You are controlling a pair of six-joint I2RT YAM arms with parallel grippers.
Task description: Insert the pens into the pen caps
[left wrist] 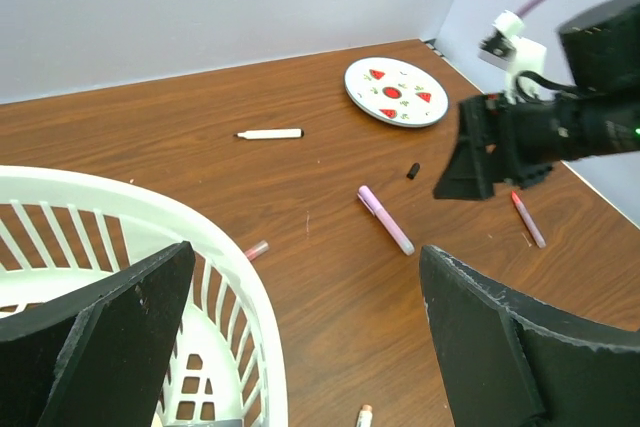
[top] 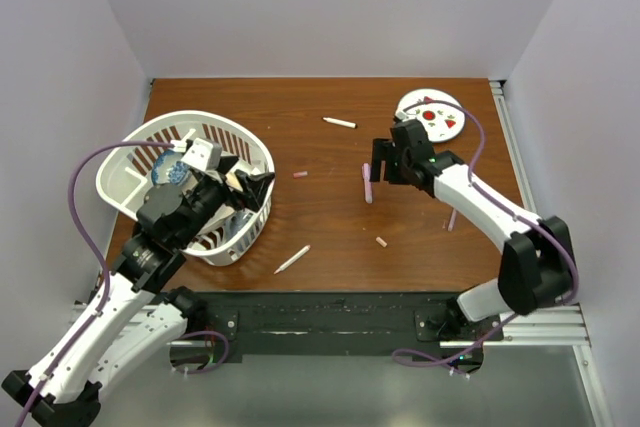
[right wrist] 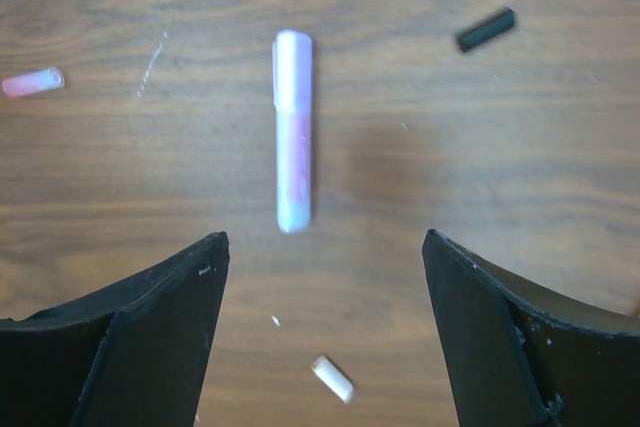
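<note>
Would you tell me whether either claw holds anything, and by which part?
Nothing is held: left claw and right claw stand open; the lilac pen lies loose on the table.

White-shelled arms (top: 478, 197) with black joints, looping purple cables (top: 70, 190), matte black wedge-shaped fingers (right wrist: 130, 347)

The lilac pen (right wrist: 293, 132) lies flat between a pink cap (right wrist: 33, 81) and a black cap (right wrist: 486, 29).

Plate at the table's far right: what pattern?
The plate is white with red wedge-shaped spots around a red centre dot; clearest in the left wrist view.
</note>
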